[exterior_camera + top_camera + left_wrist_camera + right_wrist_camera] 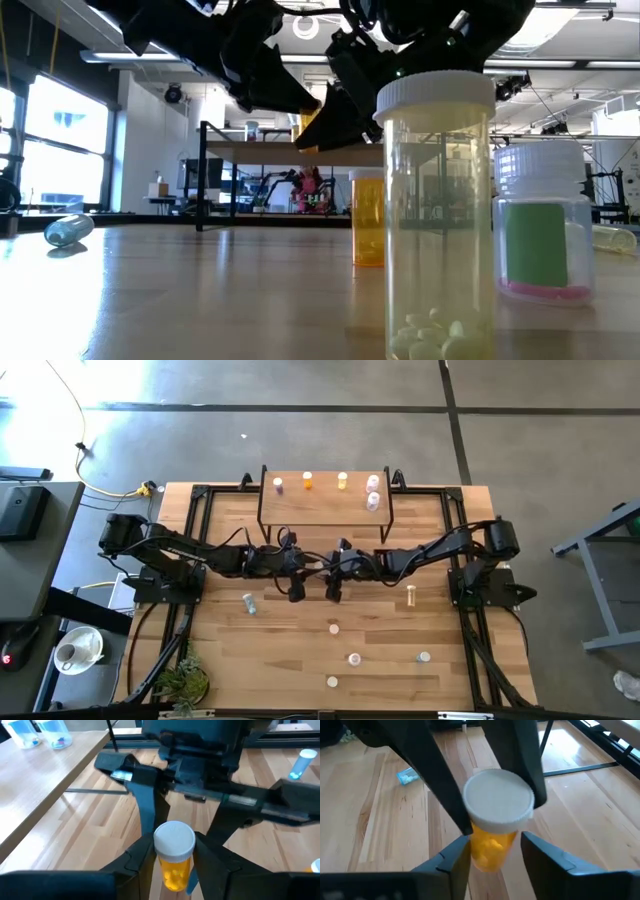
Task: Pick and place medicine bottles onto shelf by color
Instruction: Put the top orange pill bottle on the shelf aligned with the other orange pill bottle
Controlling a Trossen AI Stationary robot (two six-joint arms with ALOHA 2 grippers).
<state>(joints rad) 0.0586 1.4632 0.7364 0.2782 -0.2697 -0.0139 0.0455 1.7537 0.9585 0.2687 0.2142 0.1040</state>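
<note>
A white-capped orange bottle (173, 854) stands upright, clamped in the left claw (172, 851); the right claw (495, 851), parted, flanks it mid-handover.

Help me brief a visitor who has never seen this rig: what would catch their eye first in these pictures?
First, the two dark arms meeting at mid-table, where the left hand is closed on a white-capped orange bottle and the right hand has its fingers open on either side of it: a handover in mid-air. Next, the shelf at the table's far edge, with a row of small bottles along its back. Loose bottles are scattered over the near half of the table.
</note>
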